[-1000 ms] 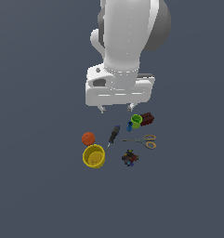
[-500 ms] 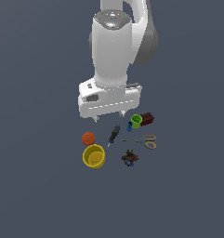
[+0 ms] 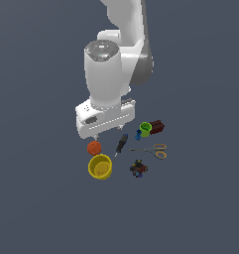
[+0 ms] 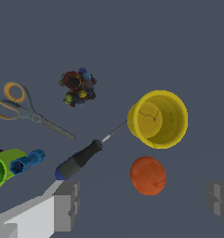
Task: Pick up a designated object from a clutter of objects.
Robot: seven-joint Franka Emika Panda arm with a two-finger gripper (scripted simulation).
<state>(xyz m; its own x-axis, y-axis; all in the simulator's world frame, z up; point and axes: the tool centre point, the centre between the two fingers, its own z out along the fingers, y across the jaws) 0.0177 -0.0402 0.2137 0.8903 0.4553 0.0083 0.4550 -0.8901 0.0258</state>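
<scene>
My gripper (image 4: 143,202) has its fingers (image 4: 67,204) spread wide, holding nothing. I see the orange-red ball (image 4: 148,175) lying between them, untouched, just beside the yellow cup (image 4: 160,119). The screwdriver (image 4: 81,159) lies near the ball's other side.

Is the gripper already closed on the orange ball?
No, the gripper is open, its fingers wide apart, with the orange ball lying free between them on the floor.
</scene>
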